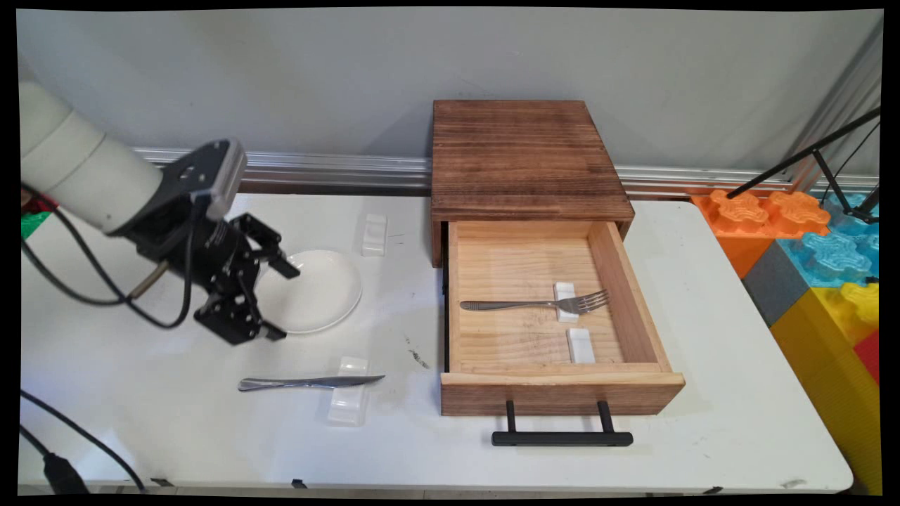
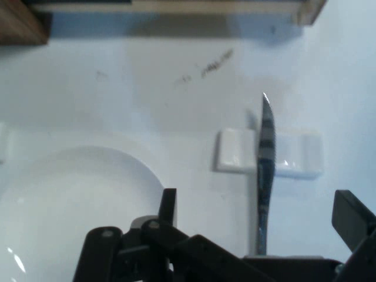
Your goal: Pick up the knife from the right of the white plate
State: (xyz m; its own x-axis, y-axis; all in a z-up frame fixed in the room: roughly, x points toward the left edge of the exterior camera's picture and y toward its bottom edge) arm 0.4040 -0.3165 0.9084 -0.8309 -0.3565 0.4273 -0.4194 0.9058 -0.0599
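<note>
The black bar handle (image 1: 562, 438) at the table's near edge fronts the pulled-out pale wooden drawer (image 1: 650, 302) of the dark-topped wooden cabinet (image 1: 524, 158), the largest item on the white table (image 1: 738, 393). The drawer holds a steel fork (image 1: 534, 304) with its neck propped on a small white ceramic rest (image 1: 564, 301), tines raised; a second, unused rest (image 1: 581, 346) lies nearer. The black two-finger gripper (image 1: 280, 299) hangs spread wide and empty over the round white plate's (image 1: 320, 292) left edge. Near it, a steel table knife (image 1: 309, 383) lies across a white rest (image 1: 349, 390), blade lifted. Another white rest (image 1: 373, 234) sits beyond the plate.
</note>
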